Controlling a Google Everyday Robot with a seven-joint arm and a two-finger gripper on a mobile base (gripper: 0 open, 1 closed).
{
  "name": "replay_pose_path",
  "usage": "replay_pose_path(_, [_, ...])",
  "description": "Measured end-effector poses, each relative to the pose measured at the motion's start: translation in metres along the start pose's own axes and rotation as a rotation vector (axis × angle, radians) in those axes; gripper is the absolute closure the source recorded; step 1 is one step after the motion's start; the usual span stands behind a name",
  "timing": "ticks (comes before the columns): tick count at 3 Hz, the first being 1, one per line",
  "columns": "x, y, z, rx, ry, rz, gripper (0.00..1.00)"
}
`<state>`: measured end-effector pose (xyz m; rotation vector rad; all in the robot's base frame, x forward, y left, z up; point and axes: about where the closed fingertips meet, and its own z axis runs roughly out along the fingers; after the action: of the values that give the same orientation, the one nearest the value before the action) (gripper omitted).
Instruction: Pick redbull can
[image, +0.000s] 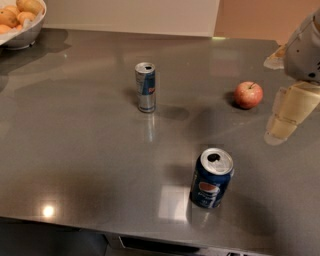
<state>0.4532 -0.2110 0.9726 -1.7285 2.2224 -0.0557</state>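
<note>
Inspection of the reach stage, with nothing grasped yet.

**Position.** The redbull can (145, 87) stands upright on the grey desk (75, 150), left of centre and towards the back, with open surface on every side. The tool (282, 125) hangs at the far right edge of the view, above the desk and well apart from the can. It is fully open. It carries nothing.

**Other items.** A red apple (248, 94) lies between the tool and the can, nearer the tool. A wider dark-blue can (211, 178) stands upright near the front edge. A bowl (30, 35) of orange fruit sits in the far left corner.

**Recommendation for the step in hand.**
- The tool has to cross leftwards, passing over or behind the apple so as not to set it rolling.
- The target is slim, tall and probably light, so a sideways nudge is likely to tip it.
- Approach level, straddle the body around mid-height, centre on it, then close.
- Do not confuse it with the wider can at the front.

**Markings.**
- The target shows silver and blue panels with a small red mark. Its lettering is not legible.
- The wider can bears a round red, white and blue emblem. Its lettering cannot be read either.
</note>
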Motion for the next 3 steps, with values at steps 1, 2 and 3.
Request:
replay_pose_path(1, [-0.025, -0.028, 0.031, -0.036, -0.074, -0.011, 0.00])
replay_pose_path(2, [-0.050, -0.049, 0.053, -0.054, -0.140, -0.027, 0.00])
replay_pose_path(3, [-0.091, -0.065, 0.072, -0.065, -0.224, -0.044, 0.00])
